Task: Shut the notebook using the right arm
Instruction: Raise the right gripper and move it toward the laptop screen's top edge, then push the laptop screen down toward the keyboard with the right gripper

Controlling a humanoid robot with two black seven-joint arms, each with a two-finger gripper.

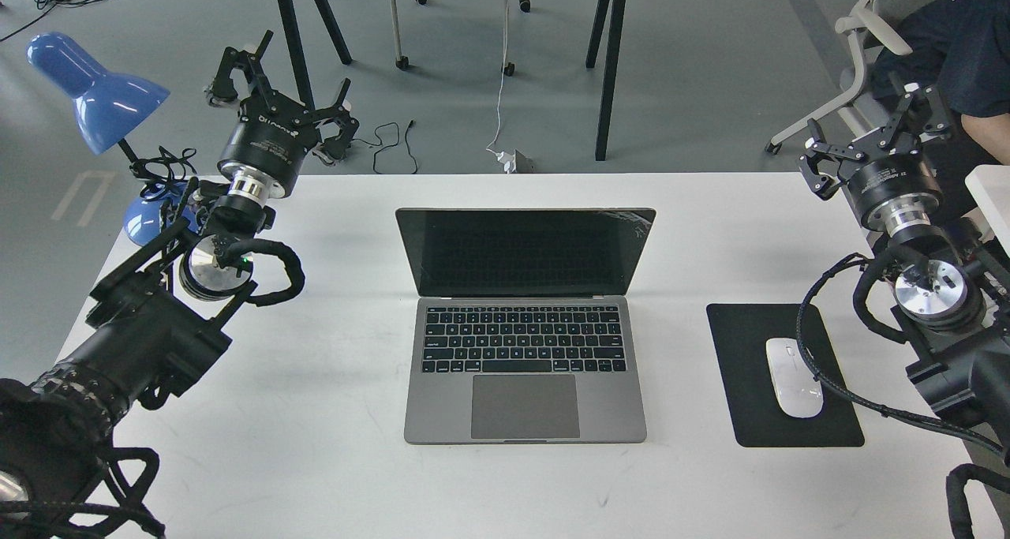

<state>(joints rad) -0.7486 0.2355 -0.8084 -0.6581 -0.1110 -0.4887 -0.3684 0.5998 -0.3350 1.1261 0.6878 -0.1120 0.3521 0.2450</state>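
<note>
- The notebook (525, 349) lies open in the middle of the white table (331, 413), keys toward me, with its black screen standing up at the back.
- Just right of it is a black mouse pad (742, 413) with a white mouse (793, 377) on top. A cable from my right arm (923, 286) lies across the pad. If I swing that arm over low, I think the cable could drag the mouse off.
- My right pincer (872, 140) is up at the right side of the table, well away from the screen, with its fingers spread wide and holding nothing.
- If I push the lid at one corner only, the notebook could slide or turn. If I push too fast, the lid could slam. The top right corner of the screen looks cracked, so I would push gently.
- My left pincer (288, 89) is wide too, far to the left, out of the way.
- A blue lamp (95, 89) stands at the far left corner.
- A person (963, 58) sits close behind my right arm, so a big swing could hit them.
- Past the table is grey floor, with cords and dark table legs (607, 73).
</note>
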